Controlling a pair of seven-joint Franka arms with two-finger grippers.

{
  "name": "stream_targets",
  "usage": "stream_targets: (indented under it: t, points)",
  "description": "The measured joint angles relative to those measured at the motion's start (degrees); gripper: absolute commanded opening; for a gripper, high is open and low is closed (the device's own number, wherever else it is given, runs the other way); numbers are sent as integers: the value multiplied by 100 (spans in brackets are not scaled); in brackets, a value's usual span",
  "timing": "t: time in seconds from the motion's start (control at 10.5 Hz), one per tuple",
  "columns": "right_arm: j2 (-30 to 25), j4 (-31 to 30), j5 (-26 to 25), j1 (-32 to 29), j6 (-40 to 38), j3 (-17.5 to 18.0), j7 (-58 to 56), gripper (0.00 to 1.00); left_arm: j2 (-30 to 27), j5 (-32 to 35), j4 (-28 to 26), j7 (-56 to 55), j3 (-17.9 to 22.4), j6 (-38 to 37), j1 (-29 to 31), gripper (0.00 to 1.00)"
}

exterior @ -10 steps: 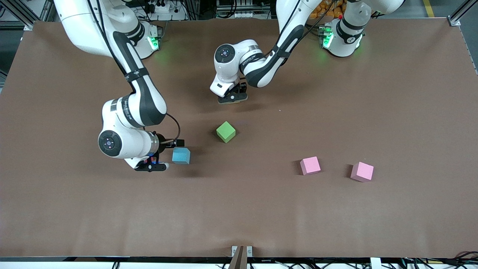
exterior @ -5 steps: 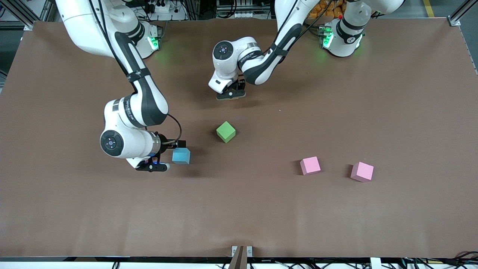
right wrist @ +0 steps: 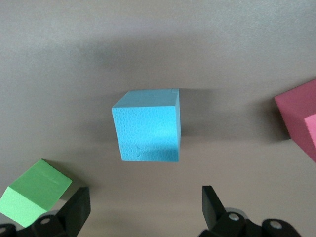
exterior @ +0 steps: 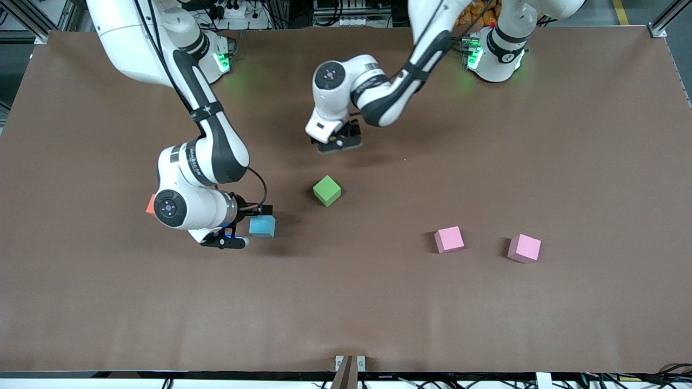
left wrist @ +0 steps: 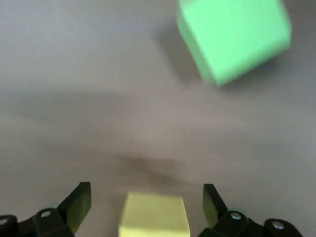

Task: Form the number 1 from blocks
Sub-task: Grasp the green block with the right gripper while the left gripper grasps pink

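Note:
My left gripper [left wrist: 145, 192] is open, and a yellow block [left wrist: 154, 215] sits between its fingers with a gap on each side. In the front view the left gripper [exterior: 339, 141] hides that block. A green block [exterior: 327, 190] lies nearer to the front camera and also shows as the green block [left wrist: 232, 37]. My right gripper [right wrist: 145, 195] is open with nothing between its fingers, just short of the light blue block [right wrist: 148, 126]. In the front view the right gripper [exterior: 243, 226] stands beside the light blue block [exterior: 262, 226].
Two pink blocks [exterior: 449, 239] [exterior: 524, 248] lie toward the left arm's end of the table. A red-orange block [exterior: 151, 204] peeks out beside the right arm's wrist. The right wrist view also shows a red block [right wrist: 296, 116] and the green block [right wrist: 34, 192].
The left gripper's jaws have spread apart around the yellow block and its hand has shifted slightly. The right arm has edged toward the light blue block, uncovering the red-orange block's corner.

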Motion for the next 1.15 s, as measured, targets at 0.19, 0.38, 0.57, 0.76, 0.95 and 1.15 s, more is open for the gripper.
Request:
stream_targets:
  t: [0.19, 0.38, 0.57, 0.76, 0.95, 1.15]
  points:
    - [5, 5, 147, 12, 18, -17, 155, 100, -231, 524, 47, 115, 93, -211, 838, 100]
    - [16, 3, 233, 182, 228, -22, 896, 100, -188, 747, 179, 628, 107, -218, 1674, 100]
    - [64, -1, 249, 635, 667, -27, 1913, 100, -56, 753, 301, 915, 106, -234, 2021, 100]
    - [191, -1, 255, 1133, 1007, -30, 3157, 100, 12, 754, 354, 1430, 114, -266, 2325, 100]
    - [309, -2, 257, 1425, 1132, -35, 4029, 100, 37, 754, 364, 2086, 114, -292, 2786, 100]
    - [337, -8, 387, 1533, 1129, -36, 4622, 100, 110, 753, 478, 2519, 109, -294, 3069, 100]
